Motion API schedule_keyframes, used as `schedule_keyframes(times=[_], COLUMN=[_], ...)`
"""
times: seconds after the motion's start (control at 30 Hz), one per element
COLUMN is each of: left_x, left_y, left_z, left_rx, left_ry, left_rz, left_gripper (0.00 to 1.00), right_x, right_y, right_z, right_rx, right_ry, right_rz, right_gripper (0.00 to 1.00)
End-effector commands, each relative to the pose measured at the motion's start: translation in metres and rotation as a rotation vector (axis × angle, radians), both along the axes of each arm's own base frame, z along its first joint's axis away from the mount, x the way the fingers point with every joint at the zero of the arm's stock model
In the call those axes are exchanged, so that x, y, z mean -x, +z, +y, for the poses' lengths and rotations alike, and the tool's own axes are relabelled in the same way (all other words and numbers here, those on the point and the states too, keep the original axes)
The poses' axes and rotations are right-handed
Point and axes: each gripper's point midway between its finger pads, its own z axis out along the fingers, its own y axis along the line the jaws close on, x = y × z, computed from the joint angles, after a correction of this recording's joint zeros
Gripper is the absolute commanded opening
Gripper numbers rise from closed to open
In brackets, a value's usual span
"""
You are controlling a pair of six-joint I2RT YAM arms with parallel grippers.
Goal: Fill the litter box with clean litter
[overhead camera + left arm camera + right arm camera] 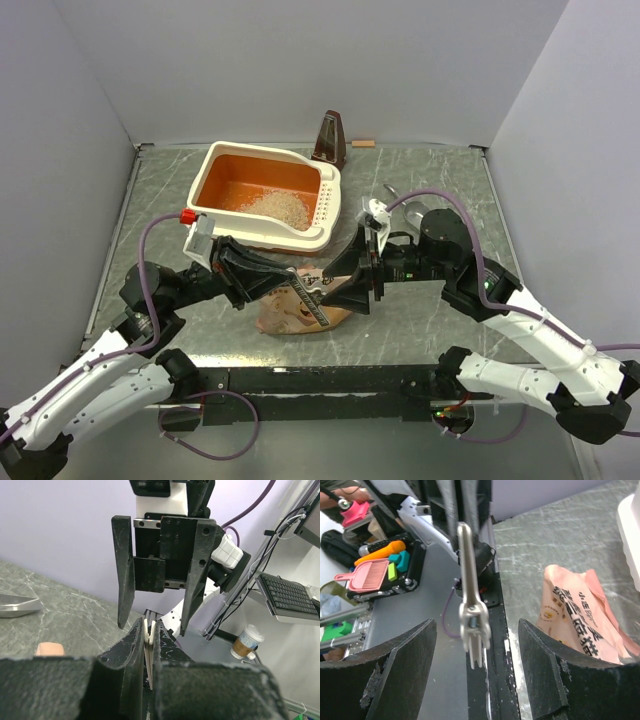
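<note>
Just past L-pincer (313,293) clip (465,575): tan printed bag

litter box (326,200) smooth glossy plastic, clean litter (277,207) matt & grainy, bag (300,314) crinkly, clip (472,618) shiny metal, table (430,330) matt stone-look

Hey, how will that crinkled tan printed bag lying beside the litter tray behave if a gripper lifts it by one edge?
Likely floppy: the crinkled tan printed bag lies creased and slumped, so it should sag from the pinch. Probably light, since it looks flattened and pale granules already sit in the cream plastic tray.
</note>
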Motion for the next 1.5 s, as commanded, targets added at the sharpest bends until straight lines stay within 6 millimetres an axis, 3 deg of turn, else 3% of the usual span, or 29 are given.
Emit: schedule_keyframes(times=[0.0,0.47,0.5,0.57,0.6,0.67,0.7,0.73,0.83,0.93,1.17,1.47], left_x=[0.009,0.014,0.014,0.015,0.015,0.014,0.013,0.007,0.000,-0.005,-0.025,-0.058], left_y=[0.028,0.038,0.039,0.038,0.036,0.032,0.028,0.018,0.002,-0.004,-0.048,-0.105], left_z=[0.006,0.007,0.007,0.007,0.007,0.006,0.007,0.005,0.008,0.013,0.020,0.014], left_rx=[0.063,0.083,0.086,0.090,0.085,0.073,0.063,0.027,-0.050,-0.098,-0.254,-0.456], left_ry=[-0.016,-0.031,-0.032,-0.036,-0.040,-0.036,-0.025,-0.003,0.049,0.103,0.212,0.292], left_rz=[-0.066,-0.093,-0.094,-0.094,-0.090,-0.085,-0.092,-0.061,-0.059,-0.080,-0.066,-0.019], left_gripper=[0.10,0.11,0.11,0.15,0.17,0.32,0.41,0.56,0.70,0.74,0.74,0.72], right_x=[0.009,0.011,0.012,0.010,0.007,0.007,0.005,0.007,0.004,-0.005,-0.032,-0.061], right_y=[0.016,0.004,0.003,0.004,0.006,0.005,0.017,0.019,0.015,0.013,0.008,-0.004], right_z=[0.007,0.015,0.016,0.017,0.016,0.014,0.007,0.005,-0.002,-0.005,-0.023,-0.031], right_rx=[-0.063,-0.052,-0.050,-0.049,-0.058,-0.073,-0.115,-0.123,-0.091,-0.061,0.032,0.099], right_ry=[0.062,0.094,0.103,0.092,0.067,0.037,-0.005,-0.013,-0.045,-0.101,-0.261,-0.329], right_rz=[-0.035,-0.018,-0.016,-0.014,-0.026,-0.051,-0.095,-0.107,-0.121,-0.123,-0.198,-0.364], right_gripper=[0.72,0.70,0.53,0.00,0.00,0.00,0.00,0.00,0.00,0.00,0.00,0.00])
